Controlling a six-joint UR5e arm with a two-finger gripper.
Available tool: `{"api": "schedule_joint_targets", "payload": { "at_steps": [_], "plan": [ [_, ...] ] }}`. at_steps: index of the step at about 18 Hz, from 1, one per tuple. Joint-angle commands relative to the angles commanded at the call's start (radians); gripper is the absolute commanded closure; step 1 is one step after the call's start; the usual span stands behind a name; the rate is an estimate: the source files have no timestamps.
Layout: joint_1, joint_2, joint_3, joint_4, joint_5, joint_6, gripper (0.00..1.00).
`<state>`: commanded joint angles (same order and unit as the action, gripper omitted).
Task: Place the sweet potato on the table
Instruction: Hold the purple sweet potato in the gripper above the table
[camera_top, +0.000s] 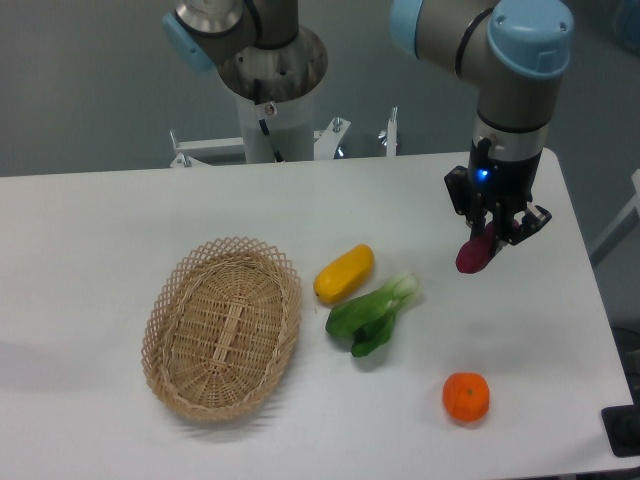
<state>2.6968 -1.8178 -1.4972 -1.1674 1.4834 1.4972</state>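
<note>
The sweet potato (472, 255), a small dark magenta tuber, hangs tilted between the fingers of my gripper (492, 233), which is shut on its upper end. Its lower tip is well above the white table (120, 220) on the right side; it does not touch. The arm comes down from the top right.
An oval wicker basket (222, 325) lies at the left centre. A yellow oblong vegetable (344, 273) and a green leafy vegetable (372, 314) lie in the middle. An orange (466, 397) sits near the front right. The table's right edge is close to the gripper.
</note>
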Motion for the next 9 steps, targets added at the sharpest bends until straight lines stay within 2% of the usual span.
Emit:
{"api": "schedule_joint_targets", "payload": {
  "at_steps": [9],
  "plan": [
    [-0.002,-0.008,-0.001,0.003,0.003,-0.002,0.85]
  ]
}}
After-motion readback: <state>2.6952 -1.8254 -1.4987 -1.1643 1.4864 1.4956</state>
